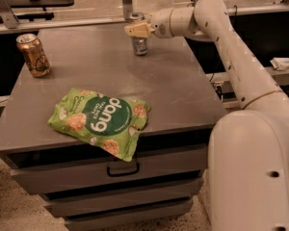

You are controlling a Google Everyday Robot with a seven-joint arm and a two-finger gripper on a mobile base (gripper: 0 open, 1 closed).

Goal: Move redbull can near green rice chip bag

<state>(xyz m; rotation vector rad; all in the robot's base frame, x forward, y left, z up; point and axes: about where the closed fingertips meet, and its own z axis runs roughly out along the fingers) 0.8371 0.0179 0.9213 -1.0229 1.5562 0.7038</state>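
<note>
The redbull can point(140, 45) stands upright at the far middle of the grey table point(183, 100), slim and silver-blue with a silver top. My gripper point(137, 30) reaches in from the right at the height of the can's upper half and overlaps it in the view. The green rice chip bag point(100, 120) lies flat near the table's front edge, left of centre, well in front of the can, with one corner hanging over the edge.
A wider copper-gold can point(33, 55) stands upright near the table's far left edge. Drawers point(120, 170) sit under the tabletop. My arm point(241, 66) spans the table's right side. A rail point(58, 25) runs behind the table.
</note>
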